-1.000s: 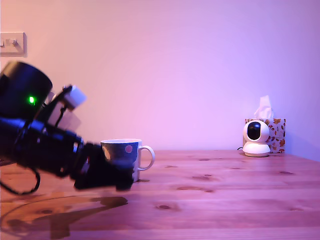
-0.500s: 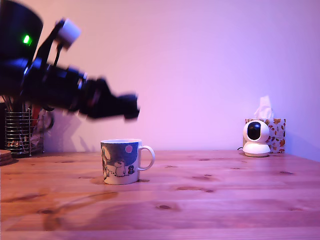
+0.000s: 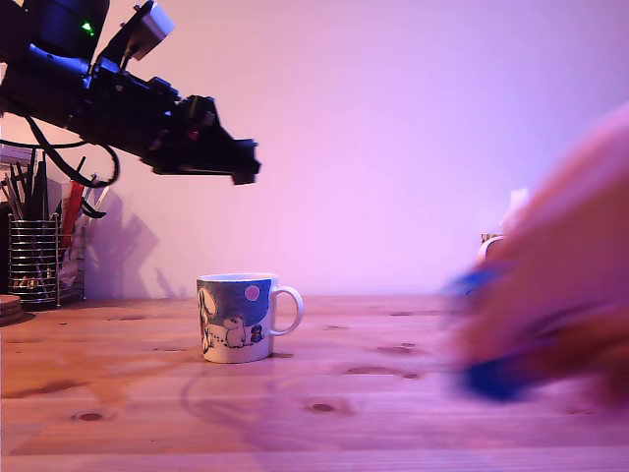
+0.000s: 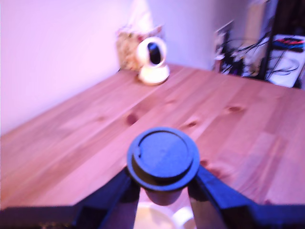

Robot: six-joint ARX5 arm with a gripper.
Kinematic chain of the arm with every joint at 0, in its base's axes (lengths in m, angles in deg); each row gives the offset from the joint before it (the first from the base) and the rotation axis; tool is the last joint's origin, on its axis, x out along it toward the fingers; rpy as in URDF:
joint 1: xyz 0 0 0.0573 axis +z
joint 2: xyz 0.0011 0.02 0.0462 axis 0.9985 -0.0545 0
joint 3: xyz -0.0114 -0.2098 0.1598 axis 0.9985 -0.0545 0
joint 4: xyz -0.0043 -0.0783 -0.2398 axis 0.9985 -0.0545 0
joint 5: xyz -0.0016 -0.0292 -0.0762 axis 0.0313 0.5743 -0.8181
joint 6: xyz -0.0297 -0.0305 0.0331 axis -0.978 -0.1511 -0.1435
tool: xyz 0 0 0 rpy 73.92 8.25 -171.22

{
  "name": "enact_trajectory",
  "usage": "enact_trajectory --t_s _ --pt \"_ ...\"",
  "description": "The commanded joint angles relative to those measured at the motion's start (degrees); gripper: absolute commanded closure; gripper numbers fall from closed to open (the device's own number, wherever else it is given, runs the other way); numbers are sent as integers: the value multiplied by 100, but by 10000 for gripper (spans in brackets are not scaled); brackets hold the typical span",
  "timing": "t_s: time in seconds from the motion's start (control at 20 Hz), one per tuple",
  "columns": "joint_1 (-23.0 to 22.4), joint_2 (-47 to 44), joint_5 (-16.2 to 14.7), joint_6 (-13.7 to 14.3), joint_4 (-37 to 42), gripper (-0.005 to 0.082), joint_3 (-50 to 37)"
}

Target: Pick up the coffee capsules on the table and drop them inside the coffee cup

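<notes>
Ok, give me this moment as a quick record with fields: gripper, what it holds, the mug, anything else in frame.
gripper: raised above the mug, jaws closed on a capsule
held item: blue-lidded capsule, lid facing the wrist camera
mug: white, cartoon print, upright on the wooden table; rim visible below the capsule in the wrist view
mug contents: cannot tell
intruder: blurred hand at the exterior view's right, holding something blue
background: white camera, utensil holder

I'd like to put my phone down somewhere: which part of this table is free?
Bare wood lies between the mug and the blurred hand at the exterior view's right, and in front of the mug. The exterior view's left edge, by the utensil holder, is crowded.
</notes>
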Motion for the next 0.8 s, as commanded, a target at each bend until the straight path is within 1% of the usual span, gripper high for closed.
enact_trajectory --t_s 0.0,0.15,0.25,0.3,0.6,0.65,0.75 --pt "92 33 -4 24 -31 575 48" --pt "175 33 63 28 -28 575 63" --pt "184 -9 133 170 -28 575 66" --pt "190 -46 181 177 -31 575 68" --pt "210 -345 197 168 -136 575 81" --pt "210 -345 199 120 -142 575 85" --pt "210 -345 199 101 -348 575 184"
